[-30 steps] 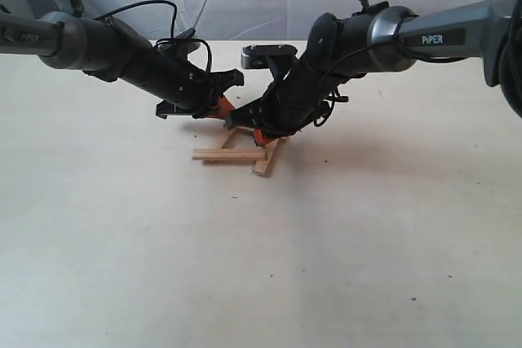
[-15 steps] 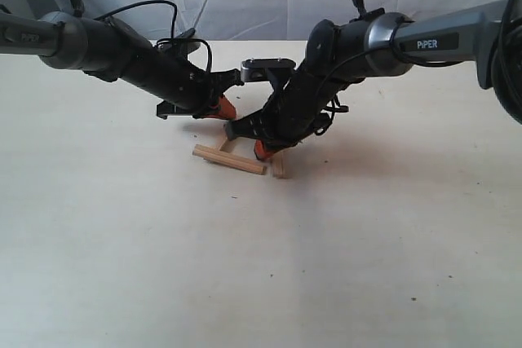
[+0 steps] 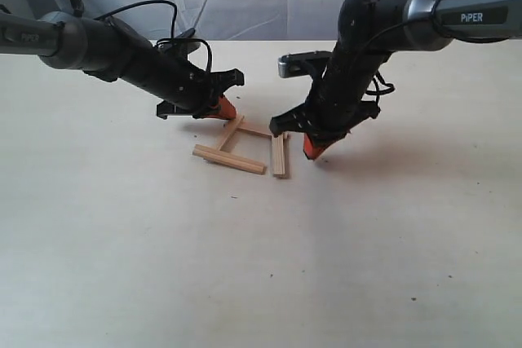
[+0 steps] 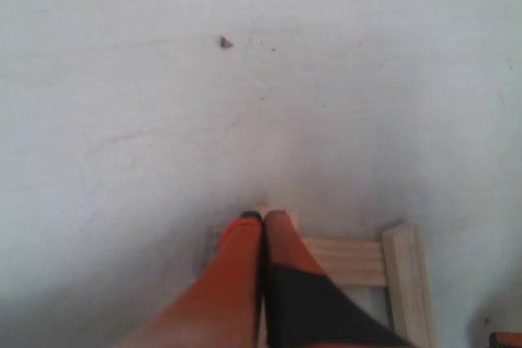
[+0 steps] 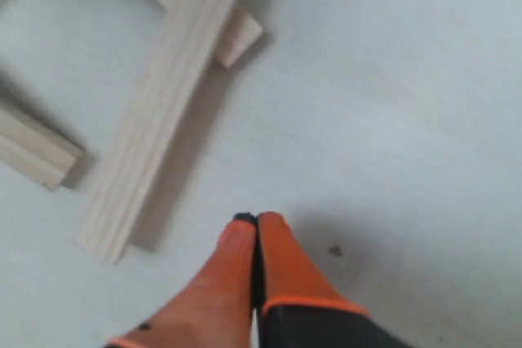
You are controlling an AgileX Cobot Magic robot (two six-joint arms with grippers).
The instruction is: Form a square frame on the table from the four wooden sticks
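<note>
four pale tan flat wooden sticks lie in a rough, skewed square mid pale cream wood-grain table. left arm slants in low from the left, orange-tipped left gripper pinched together, empty, tips at the far-left corner stick end. right arm bends steeply down, right gripper pinched together, empty, just beside the right-hand stick, not touching.

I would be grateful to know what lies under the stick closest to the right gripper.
The nearest stick rests on the end of a second stick, whose tip pokes out beyond it. Its other end lies on the table.
</note>
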